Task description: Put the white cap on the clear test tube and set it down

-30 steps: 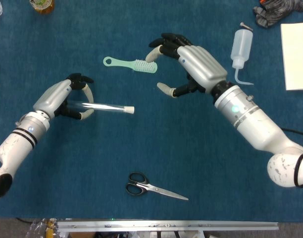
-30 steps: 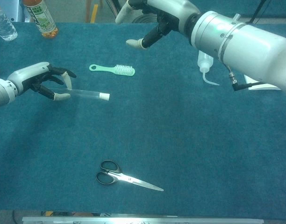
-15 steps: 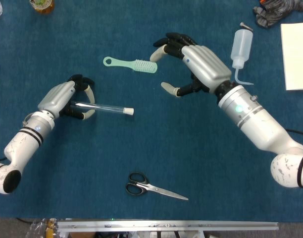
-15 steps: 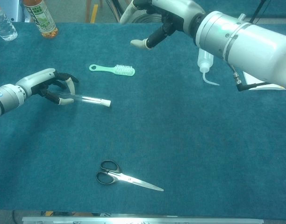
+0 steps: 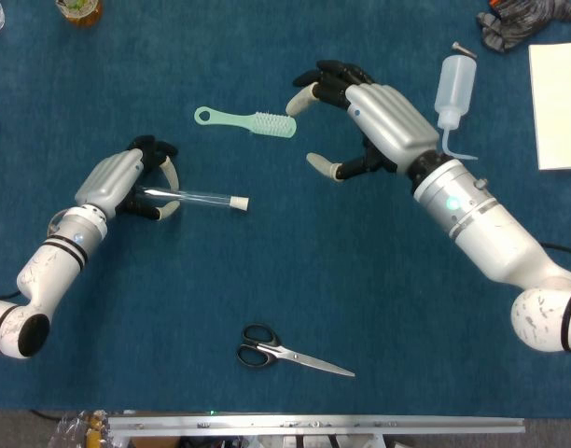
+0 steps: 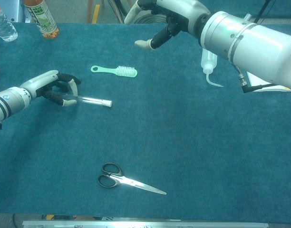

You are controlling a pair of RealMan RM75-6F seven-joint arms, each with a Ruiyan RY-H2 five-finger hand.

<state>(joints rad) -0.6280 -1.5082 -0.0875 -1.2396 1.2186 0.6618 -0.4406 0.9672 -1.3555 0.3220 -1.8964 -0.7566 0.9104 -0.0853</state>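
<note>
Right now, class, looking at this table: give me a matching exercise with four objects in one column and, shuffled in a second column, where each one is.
1. test tube
2. brush
3. scissors
4. squeeze bottle

A. nearest the front table edge
B. held by the left hand
C. beside the right hand's wrist
D. between the two hands, farther back

Pairs: 1-B, 2-D, 3-A, 4-C

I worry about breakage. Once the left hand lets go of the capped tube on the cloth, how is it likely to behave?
The tube is a smooth round cylinder lying on its side, so it may roll, though the blue cloth probably damps that. It looks clear and thin-walled, so likely light and fragile. The left hand holds it partway along.
</note>
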